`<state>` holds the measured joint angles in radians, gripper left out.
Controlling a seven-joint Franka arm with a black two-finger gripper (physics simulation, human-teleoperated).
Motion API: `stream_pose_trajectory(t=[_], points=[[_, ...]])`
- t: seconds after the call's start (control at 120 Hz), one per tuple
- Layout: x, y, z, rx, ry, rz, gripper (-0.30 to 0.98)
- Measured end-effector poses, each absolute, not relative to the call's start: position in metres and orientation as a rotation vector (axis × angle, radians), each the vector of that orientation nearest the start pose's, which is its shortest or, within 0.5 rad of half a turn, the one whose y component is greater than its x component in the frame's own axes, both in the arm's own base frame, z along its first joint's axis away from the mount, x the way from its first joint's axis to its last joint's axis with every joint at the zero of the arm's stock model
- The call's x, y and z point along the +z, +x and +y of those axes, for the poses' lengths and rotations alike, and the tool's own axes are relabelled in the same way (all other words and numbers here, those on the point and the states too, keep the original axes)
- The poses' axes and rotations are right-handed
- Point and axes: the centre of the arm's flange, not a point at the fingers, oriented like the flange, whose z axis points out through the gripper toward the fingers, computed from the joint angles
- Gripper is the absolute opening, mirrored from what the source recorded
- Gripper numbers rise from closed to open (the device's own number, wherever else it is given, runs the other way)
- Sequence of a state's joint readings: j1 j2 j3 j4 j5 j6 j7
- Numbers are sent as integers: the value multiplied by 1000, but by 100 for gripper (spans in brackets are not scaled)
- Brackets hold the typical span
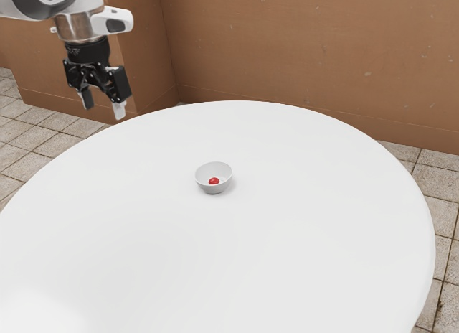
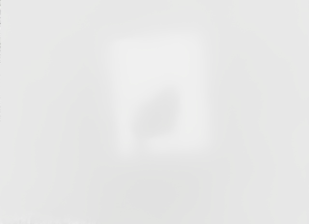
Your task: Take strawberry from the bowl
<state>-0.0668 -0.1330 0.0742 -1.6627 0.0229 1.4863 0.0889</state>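
Note:
In the exterior view my gripper [image 1: 103,108] hangs at the upper left, its two fingers apart with nothing between them. Well off to its right and lower in that picture, a small white bowl [image 1: 214,189] stands upright on the round white table [image 1: 301,254]. A small red strawberry [image 1: 214,181] lies inside the bowl, low against its floor. The wrist view looks onto plain white tabletop [image 2: 251,108] with a brighter patch and a soft grey shadow.
The table's curved far edge runs below a brown wall [image 1: 287,53]. Tiled floor [image 1: 437,182] lies beyond the table at both sides of the exterior view.

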Motion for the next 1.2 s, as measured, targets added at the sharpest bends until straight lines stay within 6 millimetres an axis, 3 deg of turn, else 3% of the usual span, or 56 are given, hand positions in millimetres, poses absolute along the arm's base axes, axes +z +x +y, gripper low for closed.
stream_pose_trajectory(t=[0.117,0.258,0.325,0.483,0.6,0.833,0.958,1.2], points=[[645,503,9,66,-3126,110,69],[636,506,-14,90,-3114,163,69],[599,530,-21,182,-3101,270,69],[515,584,-13,340,-3050,588,68],[476,640,-10,337,-2974,939,69],[386,696,-16,339,-2683,1644,69],[355,717,-11,281,-2482,1940,68],[331,750,-11,102,-1988,2353,68]])
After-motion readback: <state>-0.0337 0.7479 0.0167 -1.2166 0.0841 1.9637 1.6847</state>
